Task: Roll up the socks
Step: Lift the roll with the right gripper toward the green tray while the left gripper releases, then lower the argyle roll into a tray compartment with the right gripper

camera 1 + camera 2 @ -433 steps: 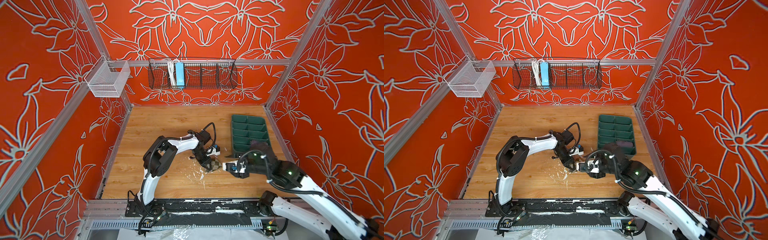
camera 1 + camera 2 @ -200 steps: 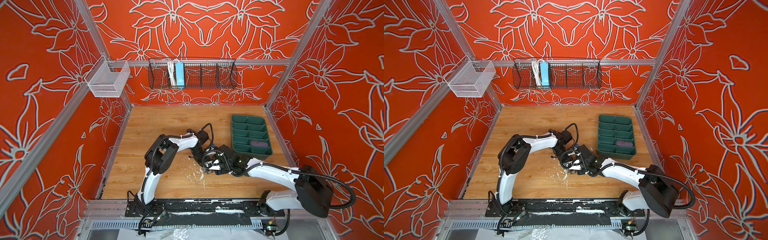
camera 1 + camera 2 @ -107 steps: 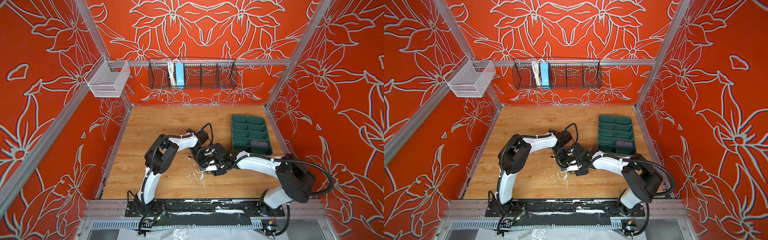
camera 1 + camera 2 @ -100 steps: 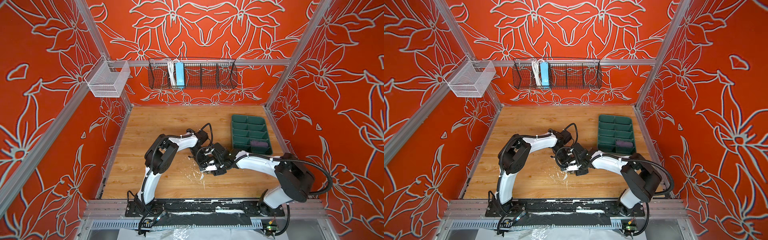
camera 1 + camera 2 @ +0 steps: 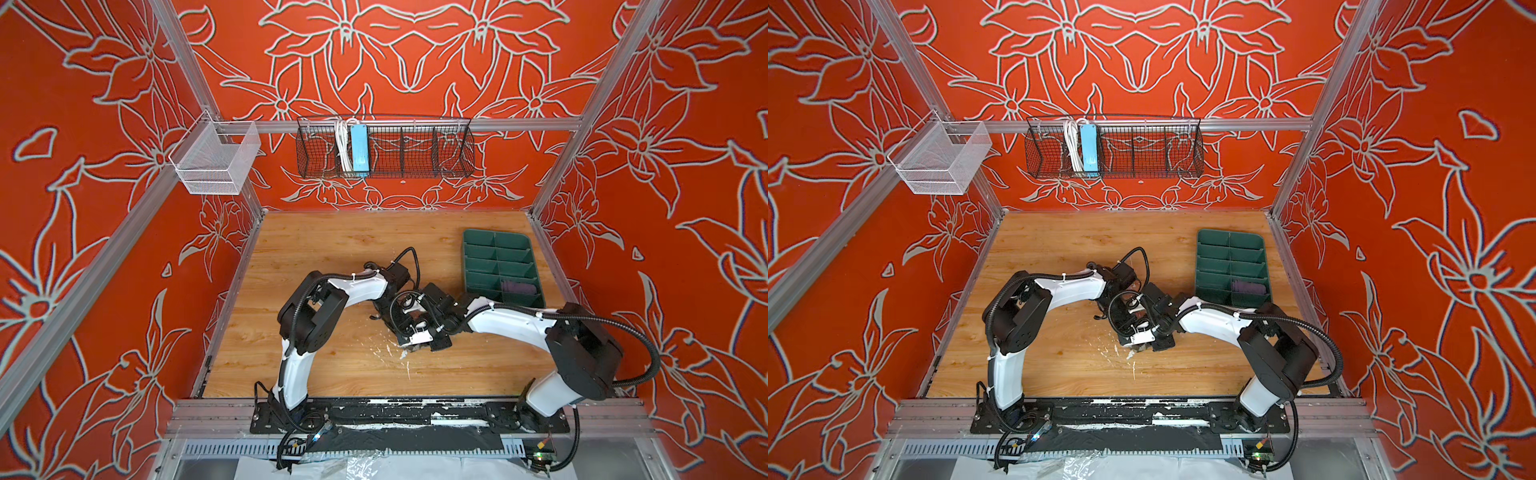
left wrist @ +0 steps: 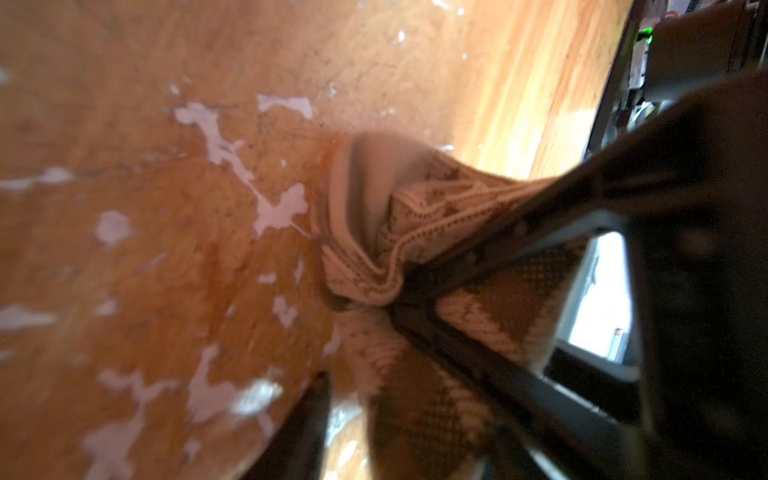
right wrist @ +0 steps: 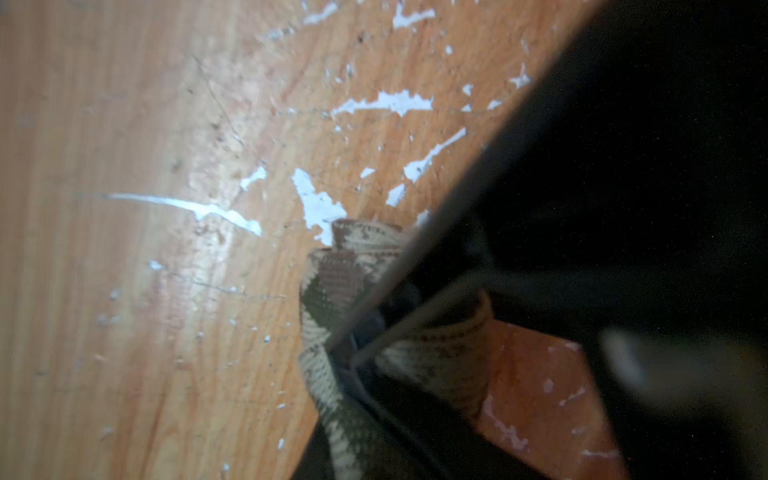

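Observation:
The beige argyle sock is bunched up on the wooden table; in both top views only a scrap of it shows under the two grippers. My right gripper reaches across the middle, shut on a fold of this sock. Its black fingers meet in a V on the fabric. My left gripper is open, the sock lying loose between its jaws. The purple sock lies in a near compartment of the green tray.
The green tray stands at the right of the table, close to the right arm's elbow. A black wire basket with a blue box hangs on the back wall, and a white mesh basket on the left rail. White scuffs mark the wood.
My right gripper moved left across the table to the left gripper and closed on the beige sock. The left gripper's jaws opened and let the sock go.

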